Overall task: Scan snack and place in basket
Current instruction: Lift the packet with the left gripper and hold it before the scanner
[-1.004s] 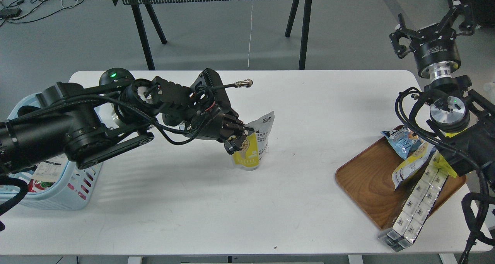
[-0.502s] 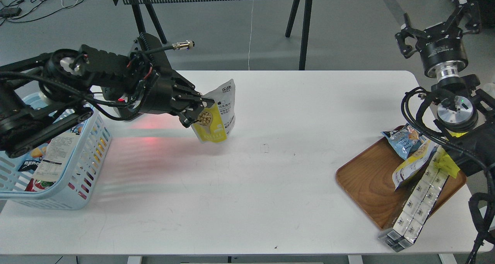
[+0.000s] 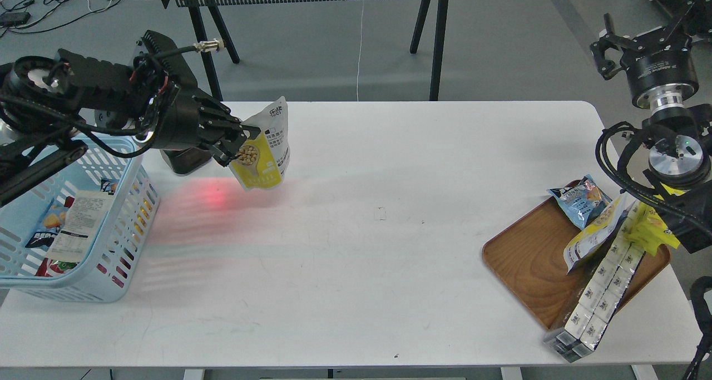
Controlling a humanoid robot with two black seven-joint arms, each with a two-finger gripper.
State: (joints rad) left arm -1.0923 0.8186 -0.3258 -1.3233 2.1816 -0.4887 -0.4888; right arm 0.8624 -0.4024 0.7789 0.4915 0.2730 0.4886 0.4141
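Note:
The snack point(image 3: 265, 152) is a pouch with a yellow lower half, a white top and a round picture of beige balls. My left gripper point(image 3: 240, 141) is shut on its left edge and holds it in the air above the table's left part, to the right of the basket. The light blue basket point(image 3: 125, 213) stands at the table's left edge with several packets inside. A red glow point(image 3: 214, 196) lies on the table under the snack. My right gripper point(image 3: 648, 35) is raised at the far right, empty, with its fingers spread.
A black scanner point(image 3: 183, 160) stands behind the snack, beside the basket. A brown wooden tray point(image 3: 528, 257) at the right holds a blue packet point(image 3: 578, 202), a yellow-white pouch and a bright yellow pack. A long multipack point(image 3: 595, 302) leans over the tray's edge.
My left arm has lifted the snack and carried it left, from the table's middle toward the basket. A red glow has appeared on the table. My right gripper has drifted right and up.

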